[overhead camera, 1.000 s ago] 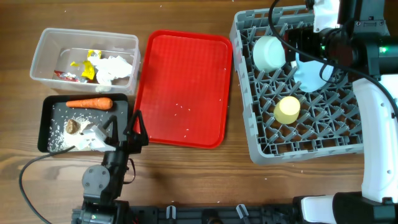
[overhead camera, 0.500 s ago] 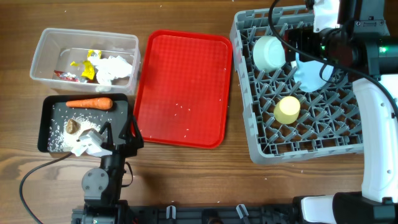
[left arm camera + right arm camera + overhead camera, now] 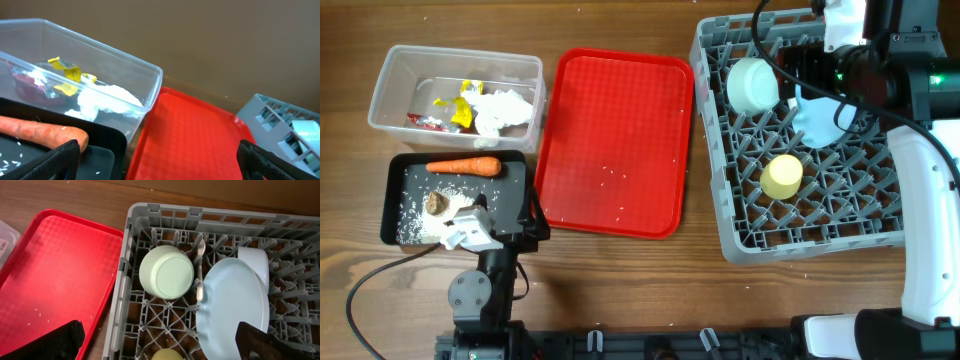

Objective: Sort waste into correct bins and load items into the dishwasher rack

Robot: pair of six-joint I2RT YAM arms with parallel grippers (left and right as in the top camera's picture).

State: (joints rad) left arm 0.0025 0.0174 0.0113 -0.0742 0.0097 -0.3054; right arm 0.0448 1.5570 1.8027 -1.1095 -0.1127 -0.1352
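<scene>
The clear bin (image 3: 460,53) holds yellow wrappers (image 3: 463,105) and white tissue (image 3: 502,108). In the black bin (image 3: 510,180) lie the carrot (image 3: 463,166), rice grains (image 3: 415,222) and a brown lump (image 3: 437,202). The grey dishwasher rack (image 3: 714,120) carries an upturned bowl (image 3: 752,85), the plate (image 3: 820,118), the yellow cup (image 3: 782,176), a spoon (image 3: 200,265) and a second bowl (image 3: 252,260). My left gripper (image 3: 157,160) hangs open and empty over the black bin's right edge. Above the rack, my right gripper (image 3: 162,342) is open with nothing in it.
The flat red tray (image 3: 615,140) lies between the bins and the rack, with a few rice grains on it. The right arm (image 3: 880,70) reaches over the rack's far right corner. Bare wooden table runs along the near edge.
My left arm has drawn back toward the near edge and turned slightly left, with its jaws still wide. The right arm and everything in the rack and bins have stayed put.
</scene>
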